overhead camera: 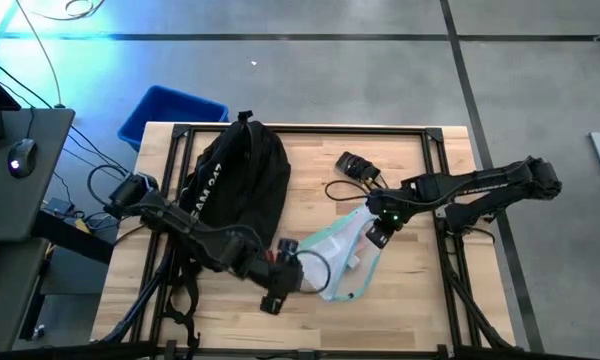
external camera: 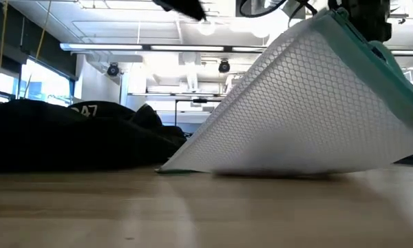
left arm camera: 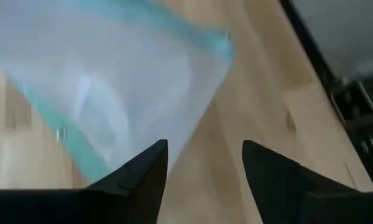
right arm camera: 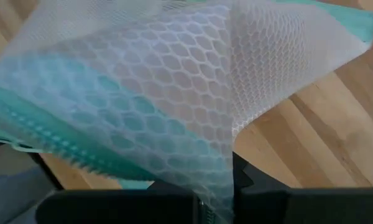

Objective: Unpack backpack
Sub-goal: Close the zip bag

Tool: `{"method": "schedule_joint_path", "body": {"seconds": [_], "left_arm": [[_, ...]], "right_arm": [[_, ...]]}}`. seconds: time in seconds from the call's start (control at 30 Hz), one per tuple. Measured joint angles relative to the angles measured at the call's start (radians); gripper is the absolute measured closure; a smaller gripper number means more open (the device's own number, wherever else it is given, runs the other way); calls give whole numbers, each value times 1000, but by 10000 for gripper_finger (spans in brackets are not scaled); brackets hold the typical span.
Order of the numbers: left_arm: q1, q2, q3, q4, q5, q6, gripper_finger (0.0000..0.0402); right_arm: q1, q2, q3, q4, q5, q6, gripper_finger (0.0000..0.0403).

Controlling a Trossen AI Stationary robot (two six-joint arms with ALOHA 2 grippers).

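Observation:
The black backpack (overhead camera: 235, 180) lies flat on the table's left half, also seen in the low view (external camera: 69, 138). To its right is a white mesh pouch with teal trim (overhead camera: 342, 262), tilted, its near edge (external camera: 275, 169) on the table. My right gripper (overhead camera: 378, 232) is shut on the pouch's raised far end. My left gripper (overhead camera: 290, 275) stands open at the pouch's left side, with the pouch (left arm camera: 112, 74) just ahead of its fingers and nothing between them. My right gripper pinches the mesh pouch (right arm camera: 174, 93) between its two fingers at a gathered fold of mesh (right arm camera: 219, 177) near the teal zipper edge. The fingers come from above, slanting down. That end is lifted, and the pouch slopes down from it to the table.
A small black device with a cord (overhead camera: 358, 170) lies on the table behind the pouch. A blue bin (overhead camera: 170, 112) stands off the table's far left corner. Bare wood (overhead camera: 400, 310) lies near the front right. A desk with a mouse (overhead camera: 20, 158) is at the left.

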Motion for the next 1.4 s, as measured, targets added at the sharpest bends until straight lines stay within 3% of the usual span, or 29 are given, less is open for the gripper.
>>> {"method": "schedule_joint_path", "body": {"seconds": [0.1,0.33,0.53,0.67,0.83,0.97,1.17,1.4], "left_arm": [[-37,21,-73,229,-80,43,205],[-66,144,-105,375,-250,67,192],[-65,229,-103,433,-276,63,184],[-64,258,-98,484,-345,67,183],[-48,269,-94,621,-326,88,186],[-31,290,-95,703,-319,92,230],[-22,265,-56,704,-325,79,379],[-53,156,16,330,-449,-79,400]], "right_arm": [[-4,0,0,22,-16,0,403],[-9,0,0,32,-46,1,403],[-9,1,0,30,-60,26,403],[-9,1,0,30,-60,47,403],[-9,1,0,30,-60,64,403],[-8,1,0,28,-59,77,403],[7,2,0,12,-40,53,403],[60,1,0,22,104,-11,392]]}}
